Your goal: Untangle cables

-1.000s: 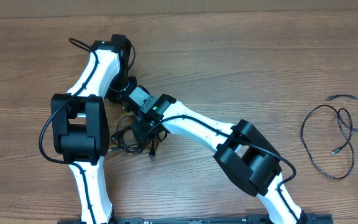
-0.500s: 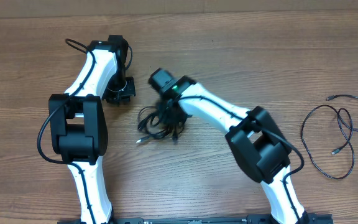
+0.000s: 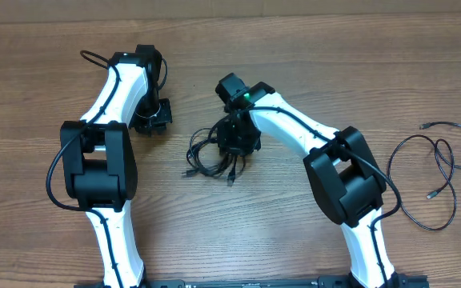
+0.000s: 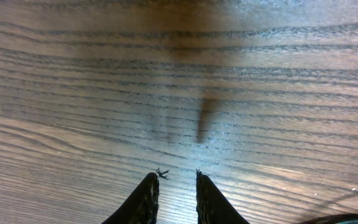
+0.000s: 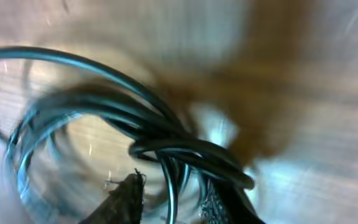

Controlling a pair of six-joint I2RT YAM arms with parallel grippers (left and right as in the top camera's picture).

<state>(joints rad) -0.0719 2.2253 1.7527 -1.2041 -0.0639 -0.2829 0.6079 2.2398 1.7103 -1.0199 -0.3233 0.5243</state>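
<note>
A tangle of thin black cables lies in the middle of the wooden table. My right gripper hangs over the tangle's right side. In the right wrist view, which is blurred, looped cables fill the picture and a few strands run between the gripper's parted fingers, with a gap beside the left finger. My left gripper stands apart, to the left of the tangle. In the left wrist view the left gripper shows a narrow gap over bare wood, holding nothing.
One separate thin black cable lies loosely looped at the far right of the table, its plugs showing. The two white arms reach in from the front edge. A strip of lighter surface runs along the back.
My right gripper has moved right and back, dragging the tangle with it away from the left arm. Its fingers now stand closer together than half a second ago. The left gripper has barely moved.
</note>
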